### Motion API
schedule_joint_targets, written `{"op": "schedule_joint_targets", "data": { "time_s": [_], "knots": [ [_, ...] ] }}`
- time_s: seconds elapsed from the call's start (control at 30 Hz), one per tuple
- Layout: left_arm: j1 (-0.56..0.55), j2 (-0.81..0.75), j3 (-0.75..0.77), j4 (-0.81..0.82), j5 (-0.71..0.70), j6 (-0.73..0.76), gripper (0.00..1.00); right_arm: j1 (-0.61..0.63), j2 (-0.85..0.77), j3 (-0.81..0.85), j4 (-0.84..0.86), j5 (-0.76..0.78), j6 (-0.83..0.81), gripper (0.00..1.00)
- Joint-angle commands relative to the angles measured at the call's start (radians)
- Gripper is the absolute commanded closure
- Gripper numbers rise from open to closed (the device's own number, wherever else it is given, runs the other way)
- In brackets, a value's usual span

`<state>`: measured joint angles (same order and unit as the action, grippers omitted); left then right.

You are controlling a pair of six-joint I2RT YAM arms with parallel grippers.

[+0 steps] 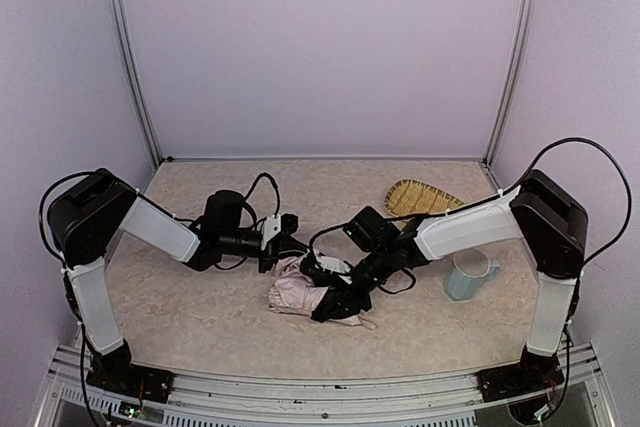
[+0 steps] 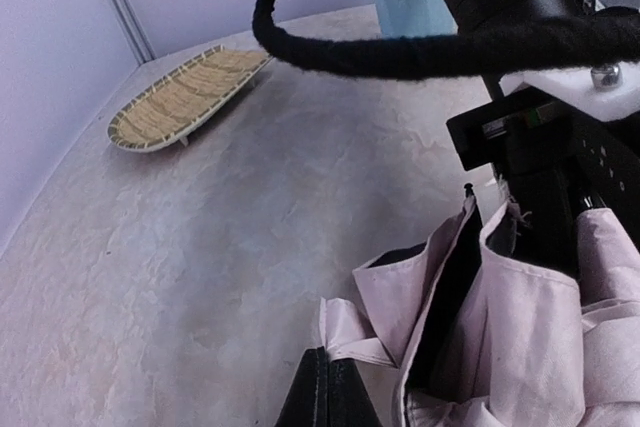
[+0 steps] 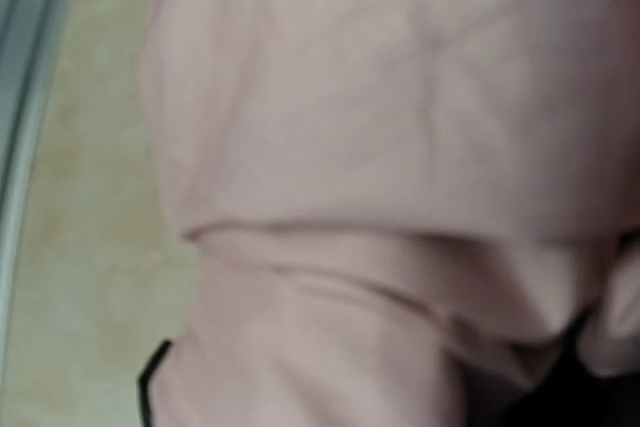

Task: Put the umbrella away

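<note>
Starting leftmost, the left pincer (image 2: 325, 392) is seen pressed together at the cloth's edge; whether cloth is pinched cannot be told. The umbrella (image 1: 295, 297) lies bunched mid-desk (image 1: 200, 322) and is judged light, limp and slippery, best taken around its firm core. The right pincer (image 1: 335, 302) is pressed into the folds; its state cannot be told.

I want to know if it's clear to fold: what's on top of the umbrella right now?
The right gripper rests on the umbrella, covering its right part. What lies beneath the gripper is hidden, and whether its jaws grip the cloth cannot be told.
</note>
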<state>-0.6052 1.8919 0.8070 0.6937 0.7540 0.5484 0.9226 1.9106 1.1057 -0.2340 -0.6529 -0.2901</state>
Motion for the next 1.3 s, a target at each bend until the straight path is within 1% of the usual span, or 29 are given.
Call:
{"op": "schedule_joint_targets", "data": {
  "time_s": [0.0,0.07,0.13,0.17,0.2,0.23,0.27,0.33,0.37,0.4,0.47,0.53,0.57,0.63,0.67,0.73,0.8,0.83,0.87,0.93,1.07,1.2,1.27],
  "knots": [
    [0.037,-0.045,0.035,0.151,-0.221,0.070,1.00,0.008,0.100,-0.060,-0.160,-0.105,0.086,1.00],
    [0.038,-0.026,0.049,0.154,-0.276,0.054,1.00,-0.005,0.127,-0.052,-0.165,-0.116,0.097,1.00],
    [0.035,0.000,0.070,0.167,-0.387,0.022,1.00,-0.016,0.150,-0.039,-0.179,-0.124,0.108,1.00],
    [0.036,0.015,0.078,0.185,-0.457,-0.004,0.96,-0.021,0.160,-0.033,-0.188,-0.126,0.112,1.00],
    [0.037,0.026,0.082,0.210,-0.536,-0.032,0.86,-0.025,0.168,-0.028,-0.195,-0.130,0.117,1.00],
    [0.041,0.034,0.081,0.240,-0.608,-0.063,0.75,-0.032,0.177,-0.026,-0.203,-0.132,0.123,1.00],
    [0.044,0.032,0.079,0.262,-0.677,-0.087,0.66,-0.039,0.184,-0.023,-0.209,-0.136,0.131,1.00],
    [0.052,-0.004,0.061,0.267,-0.758,-0.123,0.52,-0.059,0.200,-0.022,-0.219,-0.148,0.147,1.00],
    [0.053,-0.037,0.041,0.267,-0.802,-0.137,0.47,-0.068,0.206,-0.025,-0.221,-0.153,0.153,1.00],
    [0.052,-0.079,0.014,0.271,-0.839,-0.155,0.44,-0.077,0.212,-0.028,-0.221,-0.162,0.160,1.00],
    [0.042,-0.191,-0.055,0.239,-0.891,-0.173,0.43,-0.097,0.220,-0.033,-0.221,-0.183,0.178,1.00],
    [0.011,-0.334,-0.137,0.164,-0.893,-0.186,0.45,-0.116,0.228,-0.026,-0.230,-0.215,0.189,1.00],
    [-0.016,-0.416,-0.178,0.117,-0.865,-0.185,0.47,-0.122,0.232,-0.016,-0.242,-0.226,0.193,1.00],
    [-0.097,-0.568,-0.250,-0.020,-0.754,-0.149,0.50,-0.129,0.243,0.012,-0.287,-0.243,0.191,1.00],
    [-0.164,-0.628,-0.279,-0.090,-0.709,-0.116,0.50,-0.132,0.247,0.026,-0.311,-0.252,0.189,1.00],
    [-0.264,-0.720,-0.324,-0.219,-0.610,-0.064,0.43,-0.139,0.255,0.055,-0.354,-0.279,0.185,1.00],
    [-0.334,-0.761,-0.348,-0.342,-0.539,-0.016,0.28,-0.147,0.264,0.080,-0.389,-0.300,0.177,1.00],
    [-0.370,-0.757,-0.357,-0.384,-0.542,0.010,0.24,-0.151,0.269,0.090,-0.414,-0.307,0.171,1.00],
    [-0.402,-0.741,-0.360,-0.416,-0.562,0.034,0.21,-0.157,0.276,0.100,-0.431,-0.317,0.161,1.00],
    [-0.441,-0.687,-0.358,-0.453,-0.596,0.089,0.20,-0.168,0.297,0.123,-0.467,-0.335,0.136,1.00],
    [-0.447,-0.538,-0.269,-0.532,-0.659,0.195,0.18,-0.172,0.365,0.200,-0.540,-0.336,0.075,1.00],
    [-0.423,-0.392,-0.233,-0.453,-0.662,0.293,0.18,-0.186,0.419,0.233,-0.560,-0.330,0.042,1.00],
    [-0.421,-0.314,-0.211,-0.439,-0.695,0.324,0.17,-0.191,0.438,0.242,-0.561,-0.335,0.034,1.00]
  ]
}}
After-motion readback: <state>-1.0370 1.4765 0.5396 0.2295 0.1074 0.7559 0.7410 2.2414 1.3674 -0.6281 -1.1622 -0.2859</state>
